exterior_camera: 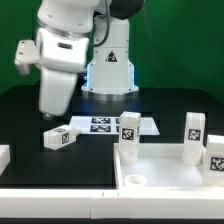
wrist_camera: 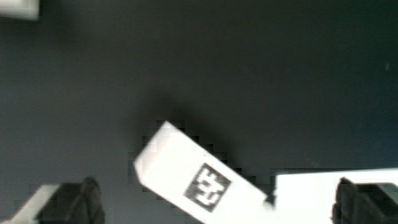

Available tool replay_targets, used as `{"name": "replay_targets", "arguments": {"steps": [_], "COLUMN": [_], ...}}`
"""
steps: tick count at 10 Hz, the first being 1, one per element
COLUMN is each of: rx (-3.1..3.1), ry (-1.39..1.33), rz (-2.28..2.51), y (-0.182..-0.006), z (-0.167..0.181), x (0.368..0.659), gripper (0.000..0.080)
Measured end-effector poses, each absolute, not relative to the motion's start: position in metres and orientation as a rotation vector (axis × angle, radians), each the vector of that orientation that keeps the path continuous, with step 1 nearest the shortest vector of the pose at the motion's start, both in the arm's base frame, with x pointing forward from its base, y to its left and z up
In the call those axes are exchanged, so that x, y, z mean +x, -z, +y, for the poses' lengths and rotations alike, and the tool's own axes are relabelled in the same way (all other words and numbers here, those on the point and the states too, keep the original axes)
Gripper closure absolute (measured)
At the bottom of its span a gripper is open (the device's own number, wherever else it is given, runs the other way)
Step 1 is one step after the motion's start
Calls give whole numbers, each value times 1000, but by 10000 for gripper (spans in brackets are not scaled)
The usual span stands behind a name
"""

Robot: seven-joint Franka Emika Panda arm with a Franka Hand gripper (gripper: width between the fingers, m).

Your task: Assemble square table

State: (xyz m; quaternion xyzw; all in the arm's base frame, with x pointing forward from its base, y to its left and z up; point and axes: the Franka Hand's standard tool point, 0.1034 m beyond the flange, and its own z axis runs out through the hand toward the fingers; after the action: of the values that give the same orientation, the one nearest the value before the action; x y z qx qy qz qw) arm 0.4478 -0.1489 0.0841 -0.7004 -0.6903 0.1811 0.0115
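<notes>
The white square table top point(exterior_camera: 165, 182) lies at the front of the exterior view's right, rim up. Three tagged white legs stand upright on it: one at its far left corner point(exterior_camera: 129, 135), one at the far right point(exterior_camera: 193, 134), one at the right edge point(exterior_camera: 215, 157). Another tagged leg point(exterior_camera: 60, 137) point(wrist_camera: 185, 172) lies flat on the black table. My gripper point(exterior_camera: 50, 111) point(wrist_camera: 217, 205) hangs open just above that lying leg. In the wrist view the leg lies slanted between the two dark fingertips point(wrist_camera: 71, 203), touching neither. Nothing is held.
The marker board point(exterior_camera: 108, 125) lies flat behind the table top, right of the lying leg. A white piece point(exterior_camera: 3, 156) shows at the exterior view's left edge. The robot's base point(exterior_camera: 108, 65) stands at the back. A flat white corner point(wrist_camera: 329, 195) shows beside the leg.
</notes>
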Motion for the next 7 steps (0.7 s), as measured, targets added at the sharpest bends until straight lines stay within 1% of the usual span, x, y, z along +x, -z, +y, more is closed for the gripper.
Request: {"name": "replay_targets", "arguments": {"steps": [2, 4, 6, 7], "rx": [-2488, -2555, -2701, -2770], "ry": [-541, -545, -543, -559], "rz": [-1831, -1756, -1561, -1440], "y": [-84, -83, -81, -82], "z": [-154, -152, -151, -158], "x": [446, 446, 446, 448], "gripper": [150, 150, 150, 150]}}
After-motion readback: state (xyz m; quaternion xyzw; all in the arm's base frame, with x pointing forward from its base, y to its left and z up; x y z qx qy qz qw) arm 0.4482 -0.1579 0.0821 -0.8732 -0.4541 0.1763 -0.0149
